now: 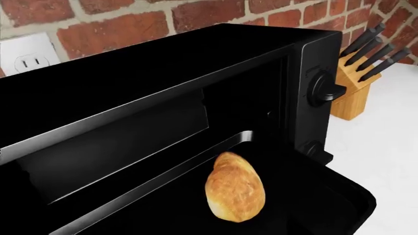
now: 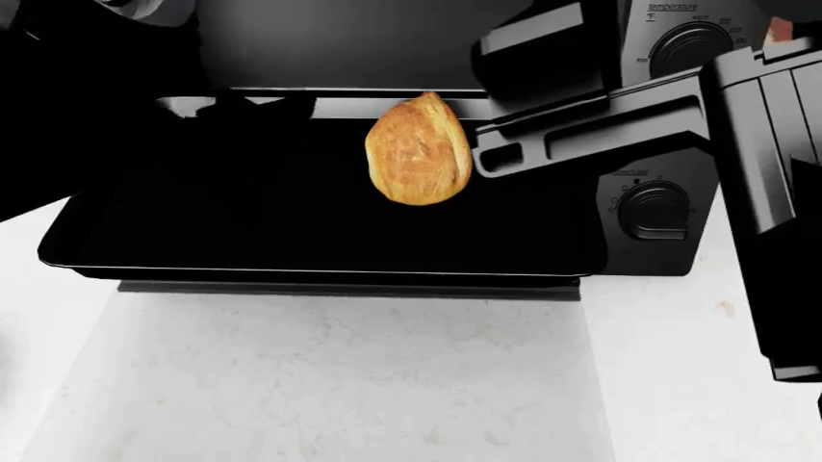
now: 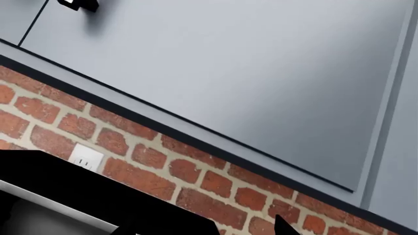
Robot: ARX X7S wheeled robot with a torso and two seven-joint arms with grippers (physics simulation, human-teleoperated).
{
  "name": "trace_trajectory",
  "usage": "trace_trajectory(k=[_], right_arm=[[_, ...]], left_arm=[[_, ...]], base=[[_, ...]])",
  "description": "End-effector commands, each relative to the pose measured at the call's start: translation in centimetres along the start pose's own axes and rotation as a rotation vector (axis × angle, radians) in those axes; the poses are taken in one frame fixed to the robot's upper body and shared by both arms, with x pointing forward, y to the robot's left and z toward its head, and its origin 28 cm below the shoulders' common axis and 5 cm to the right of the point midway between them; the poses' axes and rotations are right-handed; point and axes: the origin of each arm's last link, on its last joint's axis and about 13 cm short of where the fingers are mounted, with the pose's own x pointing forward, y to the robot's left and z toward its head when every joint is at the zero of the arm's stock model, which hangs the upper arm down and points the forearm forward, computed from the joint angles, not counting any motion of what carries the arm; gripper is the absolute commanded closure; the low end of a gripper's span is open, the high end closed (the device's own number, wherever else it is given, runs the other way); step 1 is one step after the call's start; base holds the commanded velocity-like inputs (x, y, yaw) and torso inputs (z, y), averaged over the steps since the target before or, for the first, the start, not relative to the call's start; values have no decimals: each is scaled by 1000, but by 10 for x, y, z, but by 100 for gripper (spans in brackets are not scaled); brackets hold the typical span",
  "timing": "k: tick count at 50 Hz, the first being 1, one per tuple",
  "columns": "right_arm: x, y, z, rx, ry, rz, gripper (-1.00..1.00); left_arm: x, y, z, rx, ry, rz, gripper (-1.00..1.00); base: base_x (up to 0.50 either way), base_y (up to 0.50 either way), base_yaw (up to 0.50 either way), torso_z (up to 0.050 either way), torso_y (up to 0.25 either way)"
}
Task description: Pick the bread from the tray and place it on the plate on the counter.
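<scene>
The bread (image 2: pixel 418 149) lies upper centre on the black tray (image 2: pixel 192 241), the left claw nearing it, its opening unreadable, so a misjudged closure could nudge the roll off the rim onto the bench (image 2: pixel 334 385).

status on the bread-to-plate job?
Done: nothing visible beyond the approach. The bread lies on the tray at the open toaster oven. In hand: the left arm reaches toward the bread; its gripper's hold is unclear. Left: lift and place; no plate in view.
</scene>
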Motion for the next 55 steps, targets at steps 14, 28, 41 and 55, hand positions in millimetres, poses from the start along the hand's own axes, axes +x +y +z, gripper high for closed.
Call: trace_trajectory(k=[14, 28, 41, 55], right_arm=[[-4, -2, 6, -4, -12, 8, -100], [-5, -4, 6, -9, -17, 2, -100], [-8, -5, 1, -8, -8, 0, -100], [-10, -6, 1, -10, -5, 0, -100]], left_arm=[[53, 4, -8, -56, 116, -115, -100], [76, 6, -12, -62, 152, -131, -100], [99, 3, -12, -59, 172, -158, -100], [124, 3, -14, -67, 196, -161, -100]], base=[[0, 0, 0, 0, 0], [0, 0, 0, 0, 0], [0, 0, 0, 0, 0], [0, 0, 0, 0, 0]])
